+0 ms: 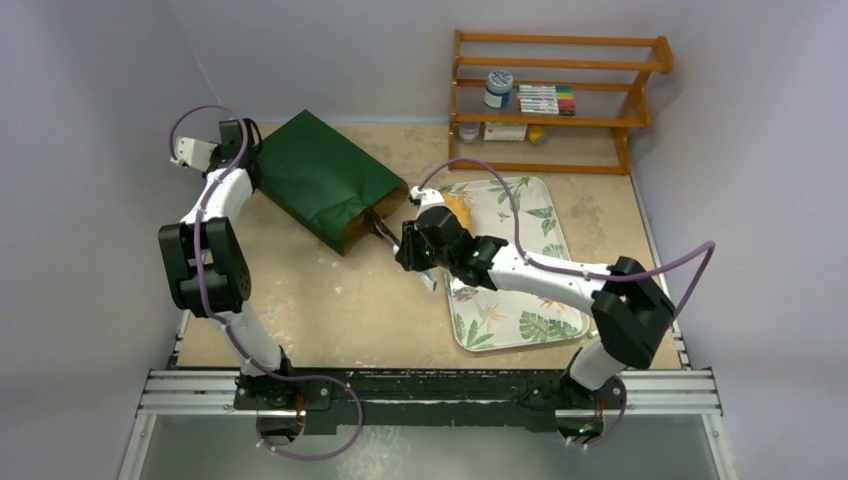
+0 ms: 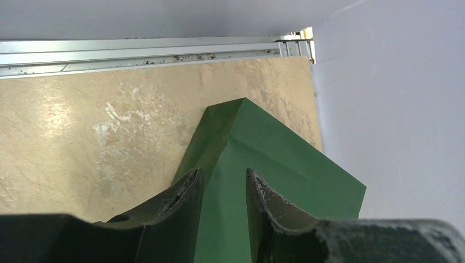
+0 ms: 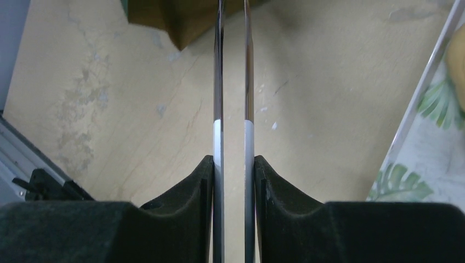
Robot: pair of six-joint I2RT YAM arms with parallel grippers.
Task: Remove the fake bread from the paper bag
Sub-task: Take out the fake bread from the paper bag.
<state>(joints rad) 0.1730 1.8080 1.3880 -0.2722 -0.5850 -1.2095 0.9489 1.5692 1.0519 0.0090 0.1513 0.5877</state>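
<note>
The right gripper (image 3: 233, 163) clamps a pair of thin metal tongs (image 3: 219, 82), blades nearly parallel, with a narrow gap. Their tips reach the bag's (image 3: 181, 19) brown mouth at the top. The leaf-patterned tray (image 3: 433, 142) lies right on the table (image 3: 126, 109), with bread (image 3: 458, 60) at the edge.

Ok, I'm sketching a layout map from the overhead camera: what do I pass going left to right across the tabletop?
Left gripper → paper bag → tongs → right gripper → leaf-patterned tray. The bread piece and the shelf overlap the tray's span, so they are left out.
</note>
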